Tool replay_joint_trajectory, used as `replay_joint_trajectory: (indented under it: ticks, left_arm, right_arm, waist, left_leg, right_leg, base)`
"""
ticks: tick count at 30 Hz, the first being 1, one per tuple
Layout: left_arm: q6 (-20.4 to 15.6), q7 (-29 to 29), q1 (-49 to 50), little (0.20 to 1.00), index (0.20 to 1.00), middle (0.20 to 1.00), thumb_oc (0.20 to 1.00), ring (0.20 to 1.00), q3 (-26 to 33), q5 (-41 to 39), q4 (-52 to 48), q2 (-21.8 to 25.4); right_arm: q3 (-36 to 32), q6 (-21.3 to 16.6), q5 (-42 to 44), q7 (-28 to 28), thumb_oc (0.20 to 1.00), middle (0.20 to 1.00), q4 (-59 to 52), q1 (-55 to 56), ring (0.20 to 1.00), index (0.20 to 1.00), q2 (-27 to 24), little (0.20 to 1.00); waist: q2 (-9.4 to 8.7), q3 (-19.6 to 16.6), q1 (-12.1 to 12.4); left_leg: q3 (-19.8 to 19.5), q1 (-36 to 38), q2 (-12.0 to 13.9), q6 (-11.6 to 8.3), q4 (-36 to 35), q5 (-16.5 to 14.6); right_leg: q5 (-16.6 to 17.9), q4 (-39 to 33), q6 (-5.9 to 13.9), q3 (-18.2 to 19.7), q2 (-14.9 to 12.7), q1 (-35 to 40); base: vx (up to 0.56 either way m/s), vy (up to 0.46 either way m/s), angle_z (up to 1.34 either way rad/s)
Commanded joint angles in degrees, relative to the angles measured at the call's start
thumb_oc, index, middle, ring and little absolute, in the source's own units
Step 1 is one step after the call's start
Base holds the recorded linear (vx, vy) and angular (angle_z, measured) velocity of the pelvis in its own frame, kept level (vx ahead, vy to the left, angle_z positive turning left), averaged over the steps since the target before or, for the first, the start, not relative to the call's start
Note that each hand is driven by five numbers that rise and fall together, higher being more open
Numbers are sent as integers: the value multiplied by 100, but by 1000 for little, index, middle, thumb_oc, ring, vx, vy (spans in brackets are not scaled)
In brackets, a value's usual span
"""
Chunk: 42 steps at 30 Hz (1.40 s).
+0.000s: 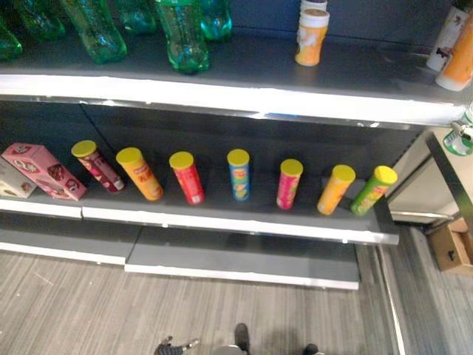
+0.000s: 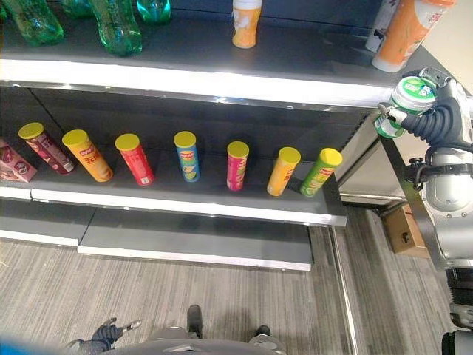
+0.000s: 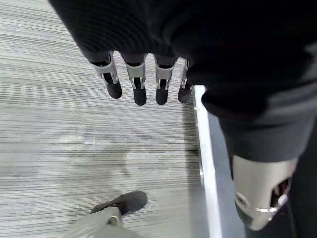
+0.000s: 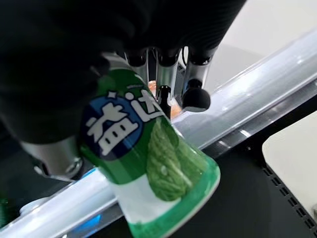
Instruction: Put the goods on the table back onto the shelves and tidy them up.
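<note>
Left eye: green tub (image 1: pixel 460 137) at the right edge, level with the top shelf (image 1: pixel 222 95) lip.

Right eye: right hand (image 2: pixel 432 118) wrapped round the tub, long axis tilted, lid toward the shelf end.

Left wrist: left hand (image 3: pixel 138 84) slack, fingers straight, over floor.

Right wrist: label print left unread.

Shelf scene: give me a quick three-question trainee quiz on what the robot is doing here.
1. True or false: the right hand grips a green and white container.
2. How many yellow-lidded tubes stand in a row on the middle shelf? A) four B) seven C) ten
3. Fill in: the left hand hangs with straight fingers above the ____.

Key: 1 true; 2 B; 3 floor.
</note>
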Motion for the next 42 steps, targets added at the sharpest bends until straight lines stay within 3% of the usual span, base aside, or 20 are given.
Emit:
replay_joint_trajectory:
  ticks: [1, 3, 4, 5, 6, 7, 8, 11, 17, 19, 27, 34, 42]
  left_arm:
    - [-67, 46, -76, 1000, 1000, 1000, 1000, 1000, 3, 26, 98, 248]
    - [-63, 49, -78, 1000, 1000, 1000, 1000, 1000, 70, 36, 92, 279]
    - [-62, 30, -66, 1000, 1000, 1000, 1000, 1000, 103, 49, 41, 357]
    - [-61, 30, -68, 1000, 1000, 1000, 1000, 1000, 97, 50, 40, 360]
    - [-85, 25, -143, 1000, 1000, 1000, 1000, 1000, 146, 69, -18, 426]
    - [-85, 25, -148, 1000, 1000, 1000, 1000, 1000, 139, 69, -18, 427]
    - [-121, 32, -235, 1000, 1000, 1000, 1000, 1000, 175, 75, -9, 492]
    - [-107, 0, -166, 1000, 1000, 1000, 1000, 1000, 251, 103, -23, 470]
    - [-128, -51, -148, 1000, 1000, 1000, 1000, 1000, 114, 99, 57, 330]
    - [-121, -38, -150, 1000, 1000, 1000, 1000, 1000, 25, 47, 67, 297]
    - [-135, -17, -119, 1000, 1000, 1000, 1000, 1000, -235, -77, -67, 294]
    - [-176, -87, -19, 1000, 1000, 1000, 1000, 1000, -359, -324, -229, 346]
    - [-222, -143, 93, 1000, 1000, 1000, 1000, 1000, -457, -457, -383, 332]
  right_arm:
    - [-37, -195, 55, -305, 200, 200, -70, -762, 200, 200, -609, 200]
    - [-199, -142, 37, -251, 200, 200, -110, -535, 200, 200, -648, 200]
    - [-437, -111, 69, -155, 200, 200, -200, -133, 200, 200, -659, 200]
    - [-456, -112, 70, -152, 200, 200, -206, -114, 200, 200, -658, 200]
    - [-905, -98, 55, -84, 200, 200, -273, 486, 200, 200, -661, 200]
    - [-925, -97, 56, -83, 200, 200, -279, 504, 200, 200, -661, 200]
    - [-1278, -150, 138, -106, 200, 200, -401, 855, 200, 200, -515, 200]
    - [-1601, -193, 233, -109, 200, 200, -598, 1098, 200, 200, -277, 200]
    - [-1601, -493, 518, -169, 200, 200, -927, 625, 200, 200, -403, 200]
    - [-1382, -538, 552, -203, 200, 200, -981, 239, 200, 200, -576, 200]
    - [780, -655, 990, -9, 200, 200, -481, -2112, 200, 200, -1013, 200]
    - [2715, -561, 1447, 396, 200, 200, 327, -3881, 200, 200, -859, 200]
    - [4088, -302, 1076, 528, 200, 200, 1756, -5008, 200, 200, -389, 200]
  waist:
    - [-80, -124, 322]
    - [-85, -80, 263]
    - [-82, 53, 163]
    - [-84, 53, 175]
    - [-65, 185, 12]
    - [-60, 178, 23]
    - [-34, 273, -99]
    - [-87, 197, -180]
    - [-162, -24, -149]
    - [-217, -87, -68]
    - [-325, -214, 231]
    - [-308, -226, 506]
    - [-195, -260, 786]
  left_leg:
    - [-323, 223, 60, -83, 34, -883]
    - [-326, 273, 15, -31, 34, -922]
    - [-320, 360, -18, 63, 34, -957]
    - [-315, 358, -21, 66, 34, -958]
    - [-287, 294, 6, 94, 34, -910]
    - [-283, 280, 11, 96, 34, -902]
    - [-238, 240, 37, 67, 34, -879]
    - [-243, 246, 52, 44, 34, -857]
    - [-270, 313, 220, -113, 34, -881]
    - [-323, 340, 274, -178, 34, -872]
    - [-465, 447, 343, -293, 34, -873]
    - [-671, 401, 337, -336, 34, -817]
    - [-827, 337, 283, -331, 34, -772]
  right_leg:
    - [-1123, 1012, -242, 204, 121, -208]
    - [-1110, 1313, -208, 250, 14, -320]
    - [-1029, 1912, -196, 472, -89, -609]
    - [-1036, 1933, -193, 481, -96, -623]
    - [-893, 1970, -201, 913, 60, -960]
    - [-876, 1956, -205, 915, 67, -970]
    - [-708, 1178, -190, 1352, 286, -1077]
    - [-614, 703, -139, 1565, 368, -906]
    - [-483, 42, -179, 1392, 532, -453]
    - [-524, -7, -224, 1298, 577, -335]
    - [-680, -42, -332, 1013, 632, -68]
    - [-737, -42, -387, 760, 620, 4]
    - [-721, -42, -357, 518, 579, 47]
  base:
    - [41, 237, -6]
    - [33, 221, -14]
    - [11, 158, -13]
    - [-87, 131, -13]
    - [-95, 27, -14]
    - [-133, -27, -16]
    - [-44, -51, -21]
    - [43, -111, -18]
    - [85, -150, 3]
    - [63, -151, 19]
    - [28, -70, 23]
    - [-4, -41, 21]
    - [-16, -8, 15]
